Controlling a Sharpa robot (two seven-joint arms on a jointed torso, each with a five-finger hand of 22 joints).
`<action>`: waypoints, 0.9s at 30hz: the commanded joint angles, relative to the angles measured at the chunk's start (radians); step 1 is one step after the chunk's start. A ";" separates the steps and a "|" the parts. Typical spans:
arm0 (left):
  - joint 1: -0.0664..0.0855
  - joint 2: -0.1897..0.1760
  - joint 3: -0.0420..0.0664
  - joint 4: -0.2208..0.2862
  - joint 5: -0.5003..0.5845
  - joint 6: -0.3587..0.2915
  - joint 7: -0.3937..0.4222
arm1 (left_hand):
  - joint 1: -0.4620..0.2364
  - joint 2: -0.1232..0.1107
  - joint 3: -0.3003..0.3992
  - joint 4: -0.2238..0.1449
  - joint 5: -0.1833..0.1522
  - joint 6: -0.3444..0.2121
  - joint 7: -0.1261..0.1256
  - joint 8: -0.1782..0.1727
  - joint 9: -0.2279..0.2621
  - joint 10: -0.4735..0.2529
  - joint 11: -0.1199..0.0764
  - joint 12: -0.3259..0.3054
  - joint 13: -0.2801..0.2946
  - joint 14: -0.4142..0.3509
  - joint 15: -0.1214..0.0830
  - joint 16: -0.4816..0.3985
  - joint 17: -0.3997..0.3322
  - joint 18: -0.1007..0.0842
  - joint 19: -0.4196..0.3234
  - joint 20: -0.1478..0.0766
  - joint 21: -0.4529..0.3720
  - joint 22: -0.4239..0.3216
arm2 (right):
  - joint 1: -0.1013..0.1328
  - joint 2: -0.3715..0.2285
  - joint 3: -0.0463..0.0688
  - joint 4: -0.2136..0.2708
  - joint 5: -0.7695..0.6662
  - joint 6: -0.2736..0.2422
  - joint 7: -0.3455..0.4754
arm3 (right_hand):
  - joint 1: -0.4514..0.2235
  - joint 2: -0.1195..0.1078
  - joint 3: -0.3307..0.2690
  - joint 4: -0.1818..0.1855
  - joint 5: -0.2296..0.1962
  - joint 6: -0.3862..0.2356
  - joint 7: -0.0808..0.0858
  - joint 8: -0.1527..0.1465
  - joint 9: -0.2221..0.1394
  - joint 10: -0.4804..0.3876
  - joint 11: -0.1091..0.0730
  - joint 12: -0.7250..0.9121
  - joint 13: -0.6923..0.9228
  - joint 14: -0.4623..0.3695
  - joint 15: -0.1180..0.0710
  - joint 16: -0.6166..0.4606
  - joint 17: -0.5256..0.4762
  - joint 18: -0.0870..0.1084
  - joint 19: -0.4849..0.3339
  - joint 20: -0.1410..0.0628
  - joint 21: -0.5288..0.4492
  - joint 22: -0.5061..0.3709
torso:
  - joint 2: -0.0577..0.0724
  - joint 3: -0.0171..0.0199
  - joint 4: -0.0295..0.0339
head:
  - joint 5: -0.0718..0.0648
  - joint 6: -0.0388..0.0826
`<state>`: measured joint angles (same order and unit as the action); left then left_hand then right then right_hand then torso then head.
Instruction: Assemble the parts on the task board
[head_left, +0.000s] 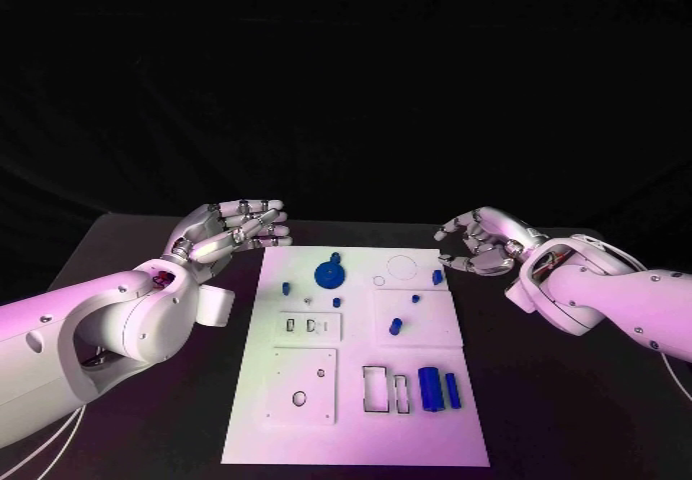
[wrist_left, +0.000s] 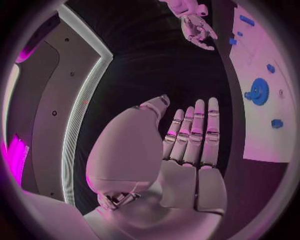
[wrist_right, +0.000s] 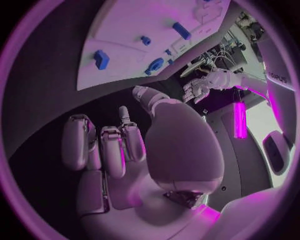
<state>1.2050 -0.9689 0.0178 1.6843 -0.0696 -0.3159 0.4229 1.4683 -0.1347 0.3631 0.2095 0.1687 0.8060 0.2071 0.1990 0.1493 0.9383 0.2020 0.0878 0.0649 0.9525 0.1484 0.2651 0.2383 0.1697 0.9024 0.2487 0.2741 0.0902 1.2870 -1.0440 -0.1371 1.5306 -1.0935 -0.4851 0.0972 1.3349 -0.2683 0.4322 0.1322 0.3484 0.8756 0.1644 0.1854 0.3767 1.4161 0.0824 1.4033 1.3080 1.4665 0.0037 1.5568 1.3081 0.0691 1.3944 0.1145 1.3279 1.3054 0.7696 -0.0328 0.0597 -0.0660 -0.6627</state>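
The white task board (head_left: 361, 420) lies in the middle of the black table. A blue gear (head_left: 330, 272) stands near its far left, with several small blue pieces (head_left: 395, 325) around it and two blue cylinders (head_left: 438, 388) at its near right. My left hand (head_left: 231, 232) hovers off the board's far left corner, fingers straight and holding nothing; the left wrist view shows that hand (wrist_left: 187, 145) flat beside the board (wrist_left: 262, 145) and gear (wrist_left: 258, 91). My right hand (head_left: 483, 243) hovers off the far right corner, fingers loosely curved and empty, as my right hand (wrist_right: 119, 150) also appears from the wrist.
Pale square plates (head_left: 303, 385) and rectangular slots (head_left: 387, 390) are set into the board's near half. Bare black table (head_left: 562, 400) flanks the board on both sides. The right wrist view shows the board (wrist_right: 144, 30) ahead and my left hand (wrist_right: 209, 82) beyond.
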 joint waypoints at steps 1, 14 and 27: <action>0.000 0.005 0.000 -0.003 0.003 0.021 0.009 | -0.008 0.003 0.004 0.000 -0.005 -0.005 0.049 -0.006 -0.002 -0.004 0.001 -0.003 0.001 -0.002 0.004 -0.004 0.001 0.013 0.005 0.004 0.000 -0.001 | -0.012 -0.009 -0.002 -0.026 0.046 0.045 0.063 | 0.011 -0.002 -0.003 -0.008 0.004 -0.007 0.006 -0.006 -0.002 -0.006 0.002 -0.006 0.067 0.088 0.007 -0.005 0.195 0.004 -0.006 0.001 -0.005 -0.002 | -0.001 0.0072 0.0003 | -0.003 -0.001; -0.001 0.009 0.000 -0.013 0.003 0.022 0.010 | -0.009 0.003 0.005 -0.001 -0.004 -0.004 0.049 -0.006 -0.001 -0.003 0.001 -0.003 0.001 -0.002 0.004 -0.004 0.002 0.013 0.005 0.004 0.000 -0.001 | -0.046 -0.004 -0.004 -0.078 0.043 0.071 0.061 | 0.005 -0.009 -0.024 -0.010 -0.001 -0.016 0.008 -0.014 -0.003 -0.008 0.004 -0.008 0.065 0.089 0.010 -0.004 0.200 0.005 -0.009 0.002 -0.010 -0.005 | 0.000 0.0120 0.0020 | 0.003 -0.008; -0.001 0.009 0.000 -0.017 0.003 0.023 0.010 | -0.009 0.003 0.005 -0.001 -0.004 -0.004 0.049 -0.006 -0.001 -0.003 0.001 -0.003 0.001 -0.002 0.004 -0.004 0.002 0.013 0.005 0.004 0.000 -0.001 | -0.082 0.049 -0.004 -0.112 0.043 0.070 0.047 | 0.013 0.001 -0.024 -0.013 -0.003 -0.010 0.007 -0.012 -0.002 0.000 0.003 0.000 0.074 0.089 0.009 -0.003 0.201 0.003 -0.003 0.003 -0.004 0.002 | 0.000 0.0112 0.0025 | 0.010 -0.013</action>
<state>1.2035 -0.9616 0.0175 1.6663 -0.0693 -0.3110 0.4235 1.4684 -0.1346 0.3630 0.2096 0.1688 0.8060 0.2071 0.1990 0.1494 0.9383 0.2020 0.0878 0.0649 0.9525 0.1484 0.2654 0.2394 0.1698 0.9024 0.2487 0.2741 0.0904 1.2075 -0.9965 -0.1407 1.4201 -1.0499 -0.4318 0.1432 1.3417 -0.2703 0.4127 0.1216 0.3484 0.8664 0.1734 0.1765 0.3744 1.4128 0.0857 1.3990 1.3076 1.4665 0.0036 1.5568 1.3078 0.0691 1.3909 0.1180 1.3224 1.3064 0.7697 -0.0211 0.0640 -0.0582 -0.6750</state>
